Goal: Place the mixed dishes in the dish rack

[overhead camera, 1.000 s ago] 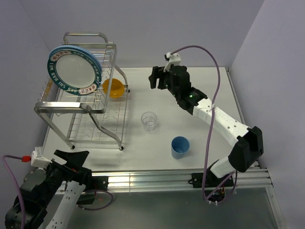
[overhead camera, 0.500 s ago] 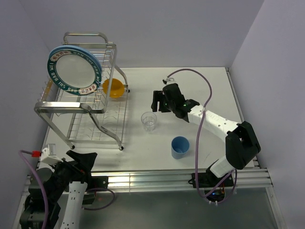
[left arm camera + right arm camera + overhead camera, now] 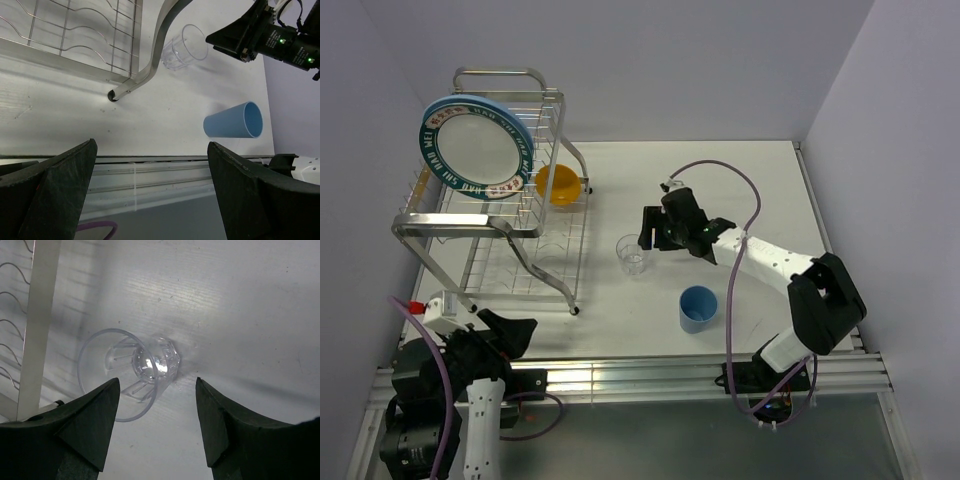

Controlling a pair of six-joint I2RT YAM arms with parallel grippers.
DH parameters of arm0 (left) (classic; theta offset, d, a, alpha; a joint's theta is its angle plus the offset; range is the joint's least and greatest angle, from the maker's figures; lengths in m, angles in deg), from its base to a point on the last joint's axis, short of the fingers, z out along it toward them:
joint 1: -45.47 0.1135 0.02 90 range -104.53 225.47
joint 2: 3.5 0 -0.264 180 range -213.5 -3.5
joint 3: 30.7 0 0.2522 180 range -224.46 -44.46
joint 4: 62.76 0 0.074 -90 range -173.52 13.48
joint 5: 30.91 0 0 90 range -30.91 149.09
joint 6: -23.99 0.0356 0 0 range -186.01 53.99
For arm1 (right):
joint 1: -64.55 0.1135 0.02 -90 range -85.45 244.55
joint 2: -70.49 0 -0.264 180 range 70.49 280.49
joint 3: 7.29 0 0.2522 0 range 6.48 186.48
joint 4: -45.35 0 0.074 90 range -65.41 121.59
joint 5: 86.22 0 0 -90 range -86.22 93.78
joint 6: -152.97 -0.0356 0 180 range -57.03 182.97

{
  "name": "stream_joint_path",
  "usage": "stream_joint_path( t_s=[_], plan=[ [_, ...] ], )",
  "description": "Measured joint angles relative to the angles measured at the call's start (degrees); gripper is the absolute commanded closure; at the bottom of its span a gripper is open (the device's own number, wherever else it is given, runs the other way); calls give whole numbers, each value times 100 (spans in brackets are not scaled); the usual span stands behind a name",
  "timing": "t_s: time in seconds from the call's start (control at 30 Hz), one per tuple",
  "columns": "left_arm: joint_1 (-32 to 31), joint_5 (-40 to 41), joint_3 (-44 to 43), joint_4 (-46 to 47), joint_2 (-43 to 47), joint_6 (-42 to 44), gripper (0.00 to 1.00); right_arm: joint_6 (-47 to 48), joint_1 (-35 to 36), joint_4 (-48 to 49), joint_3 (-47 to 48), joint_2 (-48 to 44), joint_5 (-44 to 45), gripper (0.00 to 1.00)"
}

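1. My right gripper (image 3: 647,229) hung low over the table (image 3: 760,180), pointing left, its jaws spread wide and holding nothing
2. The clear glass (image 3: 633,254) stood upright on the table, just near-left of that gripper and near the middle of the table
3. From the right wrist, the glass sat just ahead of the gap between my 2 fingers (image 3: 87,427), closer to the one on the rack's side. That finger's tip overlapped the rim, and I could not tell whether they touched
4. The blue cup (image 3: 698,308) stood mouth up, to the near right of the glass and apart from it
5. The dish rack (image 3: 438,222) filled the left part of the table, and its near-right foot (image 3: 114,95) was close to the glass
6. On the rack's upper tier 2 plates stood on edge. The white plate (image 3: 475,148) with the teal lettered rim faced forward, and only a strip of the light-blue plate (image 3: 517,119) showed behind it
7. The orange-yellow bowl (image 3: 559,185) was at the rack's far-right side, tilted. I could not tell whether it was inside the lower tier or just beside it
8. My left gripper (image 3: 150,145) hung at the near-left, off the table's near edge, jaws wide and empty, facing the rack foot, the glass and the cup
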Motion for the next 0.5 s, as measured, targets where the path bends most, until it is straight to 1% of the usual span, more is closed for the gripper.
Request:
stream_joint_path(
  t_s=[0.17,0.37,0.5],
  plan=[
    [107,-164,20,2,0,24,1,22,133,-46,90,334,-17,35],
    [214,-162,20,48,-297,17,1,133,387,-251,313,890,179,35],
    [306,229,-474,39,-713,22,1,181,413,-376,459,986,317,36]
  ],
)
